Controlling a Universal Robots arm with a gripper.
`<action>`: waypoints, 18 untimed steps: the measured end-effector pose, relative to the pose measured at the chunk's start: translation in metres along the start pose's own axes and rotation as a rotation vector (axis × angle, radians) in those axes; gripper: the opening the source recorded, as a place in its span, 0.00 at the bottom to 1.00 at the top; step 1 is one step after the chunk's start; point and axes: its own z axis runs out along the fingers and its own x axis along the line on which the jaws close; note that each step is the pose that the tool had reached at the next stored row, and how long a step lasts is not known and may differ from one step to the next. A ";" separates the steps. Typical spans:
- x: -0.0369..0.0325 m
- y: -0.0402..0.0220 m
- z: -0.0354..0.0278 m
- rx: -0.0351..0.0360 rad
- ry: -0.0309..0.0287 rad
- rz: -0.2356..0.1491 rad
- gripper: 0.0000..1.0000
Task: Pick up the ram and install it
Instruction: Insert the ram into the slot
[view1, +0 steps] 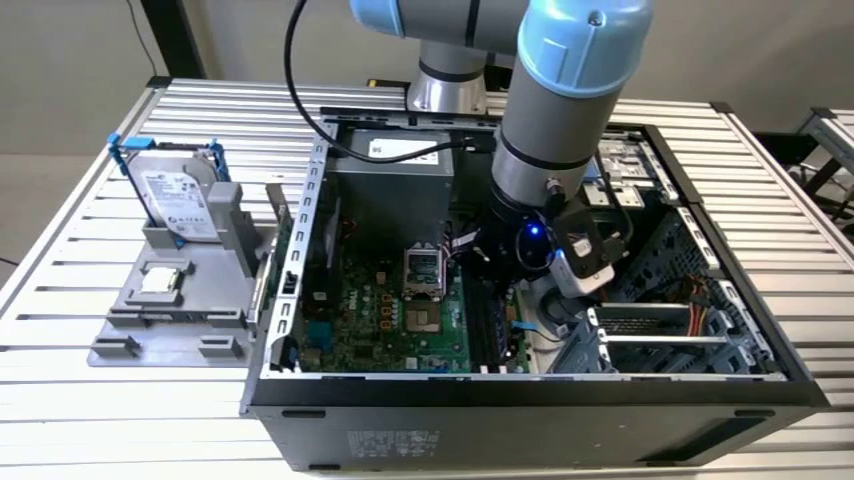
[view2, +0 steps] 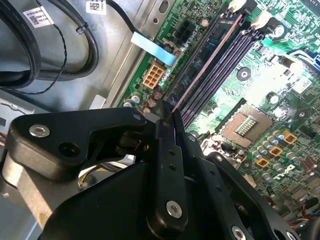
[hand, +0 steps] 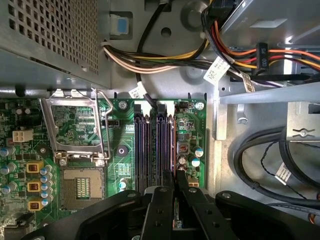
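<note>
Slats of a metal table (view1: 80, 250) carry the open computer case (view1: 534, 400), grey floor at ten o'clock. We see the gripper (view2: 167, 117) clenched on the ram (view2: 200, 70) over the motherboard (hand: 75, 150) slots.

My arm (view1: 541, 110) is a grey tube with pale blue caps at the joints, and a black cable (view1: 350, 150) loops down beside it. A small blue light glows on my black wrist block (view1: 531, 238). My gripper (hand: 174, 186) is matt black, its angular linkage plates pinned with silver screws (view2: 39, 131), ending in slim flat fingers (hand: 182, 186).
</note>
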 end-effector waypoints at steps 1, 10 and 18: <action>0.0000 -0.0002 -0.0001 0.0010 0.0000 0.000 0.00; -0.0008 0.0000 -0.0003 0.0104 0.0002 0.000 0.00; -0.0023 0.0035 -0.0053 0.0499 0.0026 -0.001 0.00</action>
